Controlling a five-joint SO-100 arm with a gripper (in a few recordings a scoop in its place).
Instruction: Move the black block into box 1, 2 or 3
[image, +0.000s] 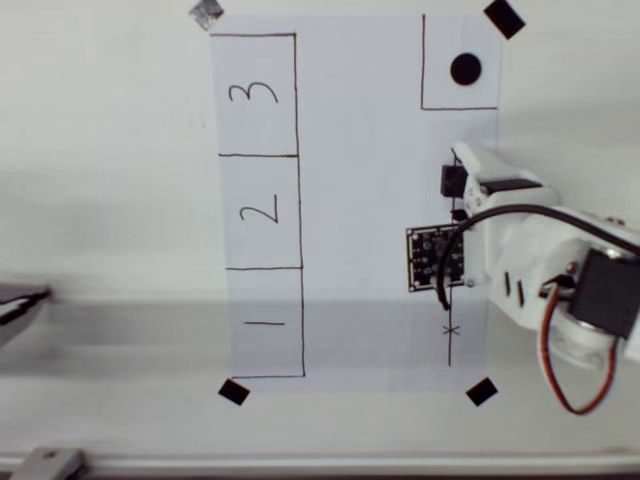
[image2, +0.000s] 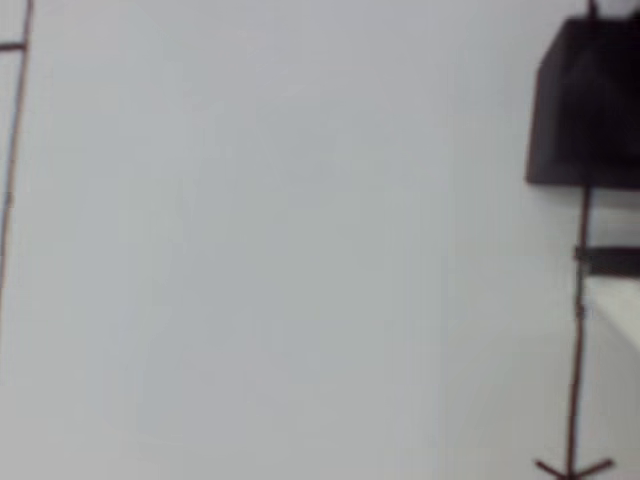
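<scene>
We see the black block (image: 452, 181), a small dark cube with no writing on it, sitting on the white paper (image: 360, 200) on a thin drawn line, below the little square with the black dot (image: 465, 68) in the overhead view. The white gripper (image: 470, 165) is right at the block, touching or almost touching it, and it is part open, but we cannot tell if it holds the block. Far to the left are three drawn boxes marked "3", "2" and "1", and box 1 (image: 265, 322) is the lowest one.
</scene>
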